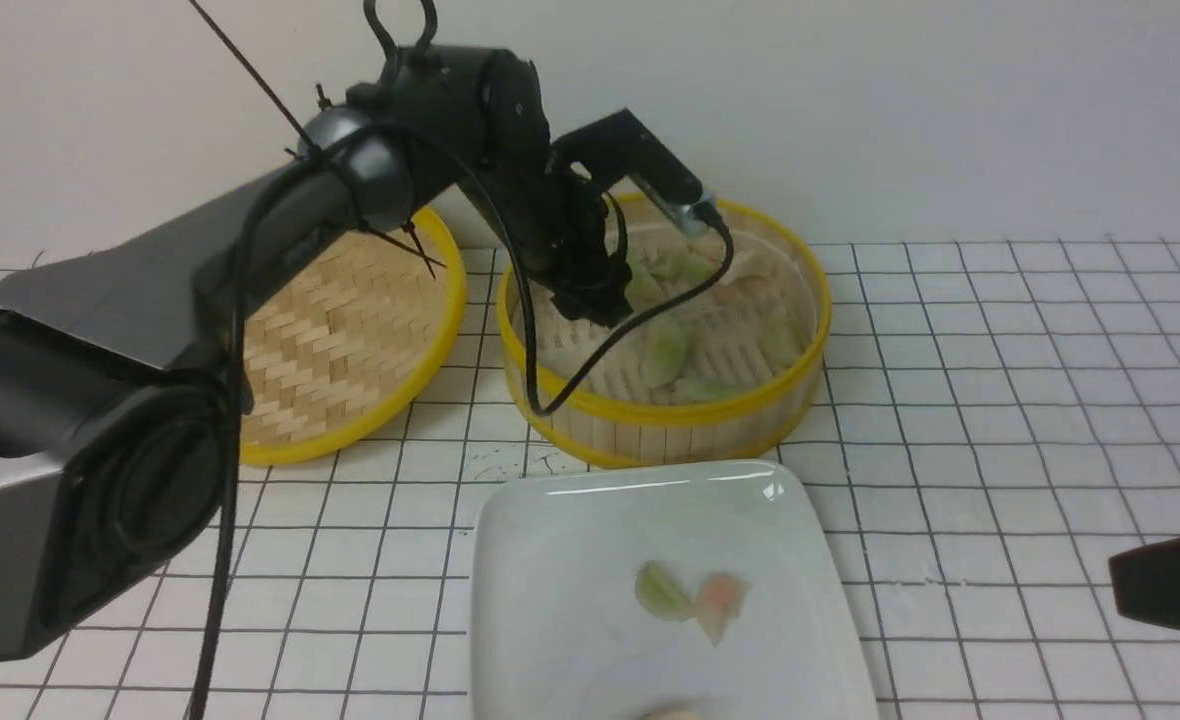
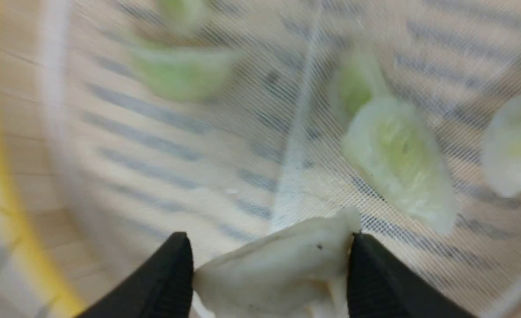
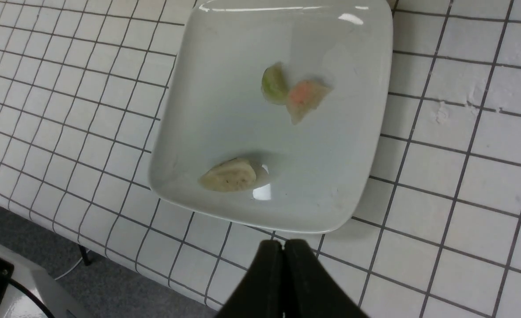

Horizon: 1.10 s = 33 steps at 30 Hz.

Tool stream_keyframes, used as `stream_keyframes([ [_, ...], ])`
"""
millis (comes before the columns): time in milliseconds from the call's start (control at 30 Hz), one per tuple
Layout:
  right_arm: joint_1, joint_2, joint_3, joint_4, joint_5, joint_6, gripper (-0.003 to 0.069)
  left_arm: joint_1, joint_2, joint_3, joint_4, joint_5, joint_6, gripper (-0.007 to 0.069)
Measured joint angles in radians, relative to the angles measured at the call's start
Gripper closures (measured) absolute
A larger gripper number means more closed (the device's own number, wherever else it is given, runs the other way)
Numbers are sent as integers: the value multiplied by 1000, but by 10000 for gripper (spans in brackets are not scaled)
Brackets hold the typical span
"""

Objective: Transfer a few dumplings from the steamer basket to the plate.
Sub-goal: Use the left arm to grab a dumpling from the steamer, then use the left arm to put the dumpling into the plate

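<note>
The steamer basket (image 1: 672, 410) stands at the back centre with several pale green dumplings (image 1: 665, 350) on its slatted floor. My left gripper (image 1: 590, 305) reaches down into its left side. In the left wrist view the left gripper (image 2: 269, 240) is part open, a whitish dumpling (image 2: 278, 269) between its fingers, with a green dumpling (image 2: 397, 159) beyond it. The plate (image 1: 550, 520) sits in front of the basket, holding a green dumpling (image 1: 660, 592), a pinkish one (image 1: 722, 600) and a beige one (image 3: 228, 176). My right gripper (image 3: 284, 243) is shut and empty, held high, well to the right of the plate.
The flat woven lid (image 1: 350, 330) with a yellow rim lies left of the basket, partly behind my left arm. A white mesh cloth (image 2: 296, 132) lines the basket floor. The table's front edge (image 3: 88, 247) runs just below the plate, with grey floor beyond.
</note>
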Motion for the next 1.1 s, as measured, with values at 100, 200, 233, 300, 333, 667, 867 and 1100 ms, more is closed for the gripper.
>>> stream_keyframes([
  [100,0,0,0,0,0,0,669,0,-50,-50,14,95,-40,228],
  [200,0,0,0,0,1,0,669,0,-102,-96,15,213,-64,229],
  [233,0,0,0,0,2,0,669,0,-121,-110,8,240,-68,228],
  [300,0,0,0,0,1,-1,669,0,-155,-125,-11,261,-77,228],
  [333,0,0,0,0,-2,-2,669,0,-185,-126,-35,269,-101,228],
  [667,0,0,0,4,-8,-40,669,-2,-377,178,-149,279,-409,228],
  [867,0,0,0,4,-8,-64,669,-8,-432,523,-257,276,-409,228],
  [1100,0,0,0,4,-39,-86,669,-64,-323,657,-262,252,-346,228],
])
